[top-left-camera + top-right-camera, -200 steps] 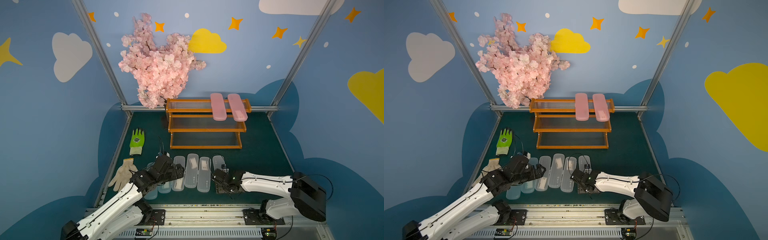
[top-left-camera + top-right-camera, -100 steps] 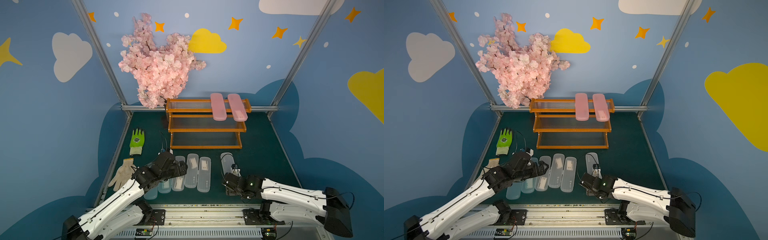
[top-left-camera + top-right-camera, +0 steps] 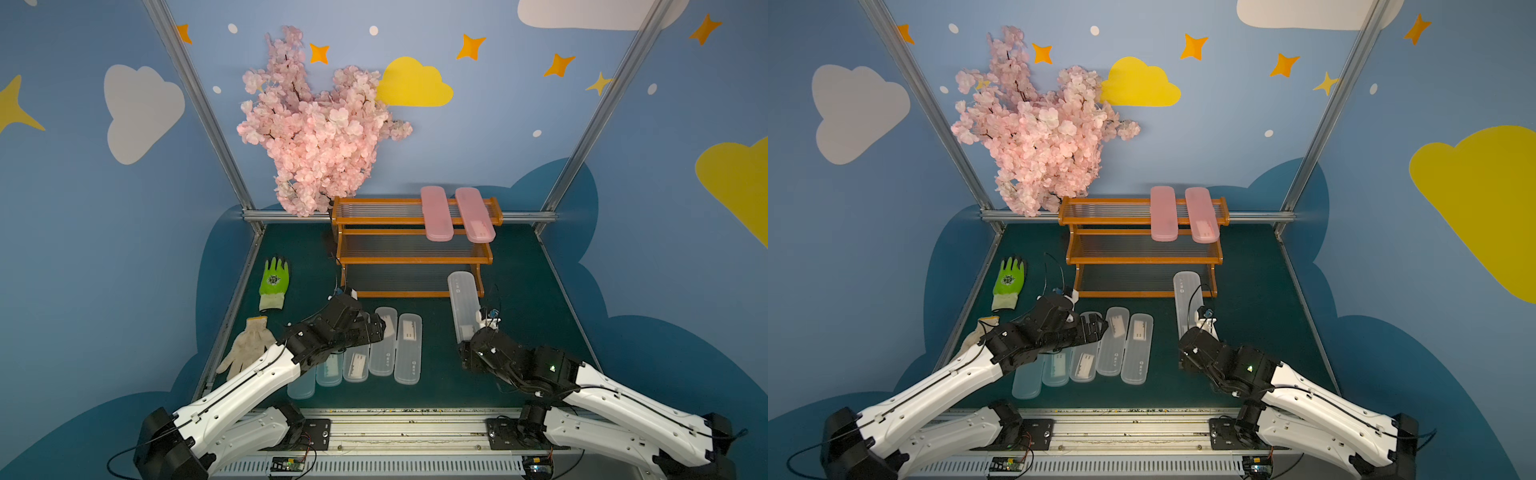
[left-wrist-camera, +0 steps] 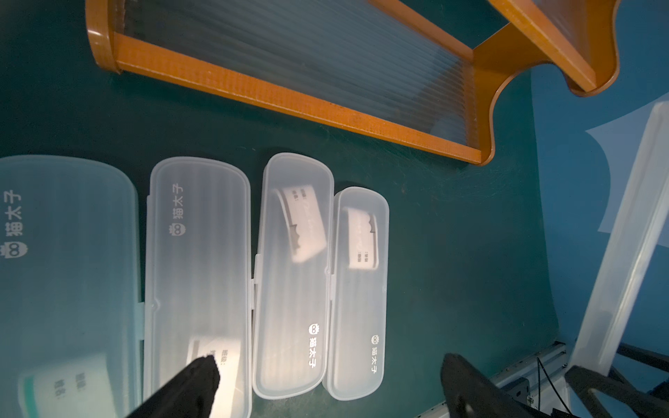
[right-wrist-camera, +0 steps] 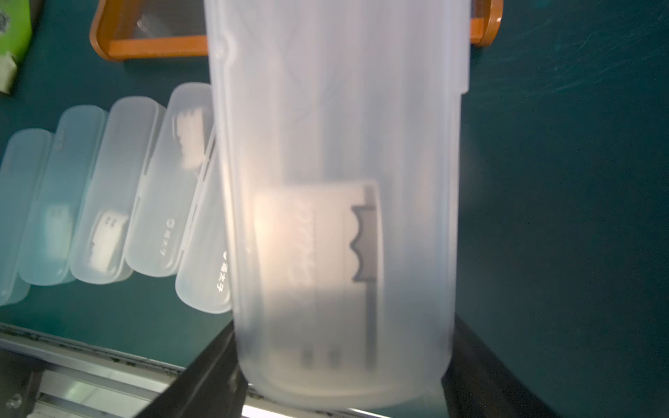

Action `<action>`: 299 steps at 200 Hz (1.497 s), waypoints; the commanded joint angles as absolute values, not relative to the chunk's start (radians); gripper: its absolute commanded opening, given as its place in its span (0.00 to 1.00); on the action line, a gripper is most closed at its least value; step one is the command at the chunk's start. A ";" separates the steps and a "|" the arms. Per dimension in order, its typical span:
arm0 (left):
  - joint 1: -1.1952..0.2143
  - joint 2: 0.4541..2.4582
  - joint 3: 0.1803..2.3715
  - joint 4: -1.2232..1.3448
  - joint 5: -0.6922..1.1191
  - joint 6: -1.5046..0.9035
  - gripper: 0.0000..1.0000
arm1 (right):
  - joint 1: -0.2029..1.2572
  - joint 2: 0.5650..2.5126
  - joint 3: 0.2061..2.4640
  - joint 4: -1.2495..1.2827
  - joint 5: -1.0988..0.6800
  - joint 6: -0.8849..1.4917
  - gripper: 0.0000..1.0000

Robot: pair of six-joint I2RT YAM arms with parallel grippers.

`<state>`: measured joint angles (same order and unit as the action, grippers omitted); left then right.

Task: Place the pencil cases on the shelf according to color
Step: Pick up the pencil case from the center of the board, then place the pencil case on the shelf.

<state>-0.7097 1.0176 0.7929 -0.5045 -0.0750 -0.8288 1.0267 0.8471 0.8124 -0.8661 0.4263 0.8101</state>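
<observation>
Plainly, the step in hand is the carrying of one clear case (image 3: pixel 462 297) to the shelf (image 3: pixel 407 260); the right pincer (image 3: pixel 473 333) is clamped on the near end of that case, its jaws held apart by the case's width, a dark finger (image 5: pixel 206 380) showing against each long side in the right wrist view; the case looks lifted off the desk (image 3: pixel 528 299) and points lengthwise at the shelf, its far end lying, in both top views, over the right part of the lowest tier; whether it touches the frame there I cannot tell. The two pink cases (image 3: pixel 435 214) lie side by side across the top tier, toward its right end, overhanging the front rail; the middle tier is bare. The left pincer (image 4: pixel 327 369) hangs wide and empty above the row of five cases (image 3: pixel 384 345) on the desk, three clear and the two pale blue cases (image 3: pixel 301 384) at its left end. By my reckoning two of eight are shelved and a third is in the pincer. The next move, I judge, calls for bringing the held case level over a free tier, not the pink one, squaring it across the ribbed panel as the pink ones lie, and lowering it before the jaws part; gripped by one end only, the long case may sag or swing, so a slow set-down looks wise; room should be left beside it for the other clear ones.
</observation>
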 commanded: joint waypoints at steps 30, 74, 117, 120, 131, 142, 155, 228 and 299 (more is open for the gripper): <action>-0.713 1.052 0.843 -0.472 -0.075 -0.790 1.00 | 0.852 1.011 0.979 -0.792 0.227 0.637 0.67; -0.713 1.062 0.846 -0.461 -0.082 -0.778 1.00 | 0.729 1.186 1.087 -0.747 0.202 0.572 0.65; -0.713 1.080 0.837 -0.445 -0.091 -0.769 1.00 | 0.641 1.273 1.154 -0.687 0.222 0.511 0.64; -0.713 1.082 0.838 -0.443 -0.090 -0.769 1.00 | 0.635 1.276 1.157 -0.683 0.224 0.507 0.64; -0.713 1.096 0.839 -0.435 -0.087 -0.765 1.00 | 0.614 1.294 1.166 -0.664 0.220 0.494 0.64; -0.713 1.112 0.842 -0.429 -0.083 -0.762 1.00 | 0.595 1.312 1.178 -0.654 0.211 0.483 0.64; -0.713 1.128 0.843 -0.419 -0.076 -0.761 1.00 | 0.577 1.340 1.201 -0.652 0.202 0.470 0.64; -0.712 1.189 0.852 -0.390 -0.076 -0.744 1.00 | 0.540 1.504 1.328 -0.652 0.224 0.445 0.62; -0.706 1.232 0.855 -0.375 -0.059 -0.732 1.00 | 0.520 1.618 1.427 -0.686 0.263 0.455 0.72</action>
